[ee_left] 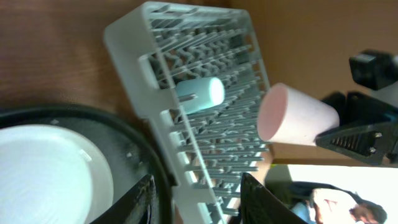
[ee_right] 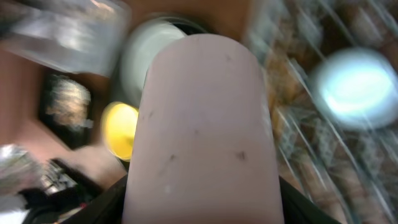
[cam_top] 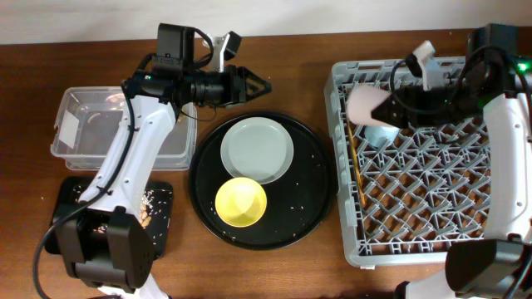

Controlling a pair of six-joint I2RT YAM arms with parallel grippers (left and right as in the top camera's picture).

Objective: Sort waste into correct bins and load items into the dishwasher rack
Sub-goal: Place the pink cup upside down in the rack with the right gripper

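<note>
My right gripper (cam_top: pixel 389 108) is shut on the pink cup (cam_top: pixel 368 105), holding it on its side above the back left corner of the grey dishwasher rack (cam_top: pixel 432 199). In the right wrist view the pink cup (ee_right: pixel 202 112) fills the space between the fingers. The light-blue cup (cam_top: pixel 382 134) lies in the rack just below it. My left gripper (cam_top: pixel 259 84) hangs open and empty over the back rim of the round black tray, pointing right. The pale plate (cam_top: pixel 256 149) and the yellow bowl (cam_top: pixel 241 202) sit on that tray.
The clear tub (cam_top: pixel 83 124) stands at the far left. In front of it, the small black tray (cam_top: pixel 158 208) holds tan scraps and white crumbs. A thin brown stick (cam_top: pixel 357 174) lies along the rack's left side. White crumbs dot the round black tray (cam_top: pixel 312 191).
</note>
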